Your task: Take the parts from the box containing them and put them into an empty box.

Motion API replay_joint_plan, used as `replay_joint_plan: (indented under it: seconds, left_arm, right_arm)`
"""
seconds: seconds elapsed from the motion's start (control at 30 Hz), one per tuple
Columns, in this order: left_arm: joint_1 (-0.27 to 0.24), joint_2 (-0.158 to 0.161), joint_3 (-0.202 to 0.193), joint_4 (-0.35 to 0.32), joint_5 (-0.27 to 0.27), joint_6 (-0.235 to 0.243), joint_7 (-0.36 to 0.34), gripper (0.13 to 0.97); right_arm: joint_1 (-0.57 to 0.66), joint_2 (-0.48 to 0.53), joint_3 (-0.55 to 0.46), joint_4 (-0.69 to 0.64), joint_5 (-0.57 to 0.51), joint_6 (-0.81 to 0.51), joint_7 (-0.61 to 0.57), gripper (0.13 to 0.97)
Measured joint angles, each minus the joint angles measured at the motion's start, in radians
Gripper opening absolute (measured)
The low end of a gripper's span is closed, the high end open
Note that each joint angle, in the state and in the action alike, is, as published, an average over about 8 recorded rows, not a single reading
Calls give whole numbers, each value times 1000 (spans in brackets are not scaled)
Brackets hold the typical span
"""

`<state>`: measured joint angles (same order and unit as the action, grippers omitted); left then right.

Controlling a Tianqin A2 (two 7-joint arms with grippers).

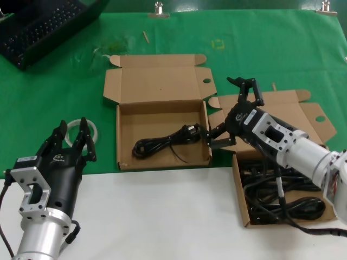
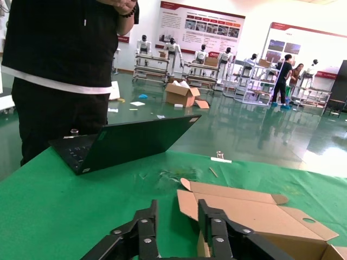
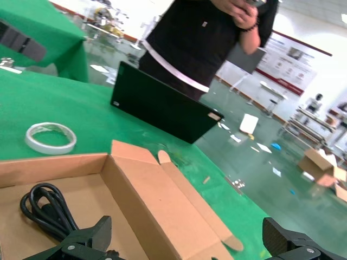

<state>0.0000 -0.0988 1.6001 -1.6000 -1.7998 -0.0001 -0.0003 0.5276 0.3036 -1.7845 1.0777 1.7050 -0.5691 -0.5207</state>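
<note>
The flat-lidded box (image 1: 160, 84) stands open at mid table with one black cord (image 1: 165, 144) lying in it. The creased-lid box (image 1: 313, 116) at the right holds several black cords (image 1: 282, 197). My right gripper (image 1: 225, 111) hangs wide open and empty over the flat-lidded box's right wall, between the two boxes. In the right wrist view the gripper (image 3: 187, 244) straddles that box's wall (image 3: 135, 200), with the cord (image 3: 46, 208) beside one finger. My left gripper (image 1: 72, 129) is parked open at the near left, also shown in the left wrist view (image 2: 178, 222).
A white plastic ring (image 1: 93, 130) lies just beyond my left gripper. A black laptop (image 1: 43, 24) sits at the far left corner of the green cloth. A person (image 2: 59, 65) stands behind the table. The near table strip is white.
</note>
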Motion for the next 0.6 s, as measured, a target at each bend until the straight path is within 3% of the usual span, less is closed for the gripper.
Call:
replay_joint_plan:
  seconds: [0.13,0.43,0.6]
  left_arm:
    - [0,0,0,0,0,0,0,282]
    - [0,0,0,0,0,0,0,445]
    - [0,0,0,0,0,0,0,579]
  right_arm:
    - [-31,0,11,30,6,33,30,966]
    - [-102,-1,36,101,18,110,101,966]
    - [-142,-1,50,140,26,153,140,966]
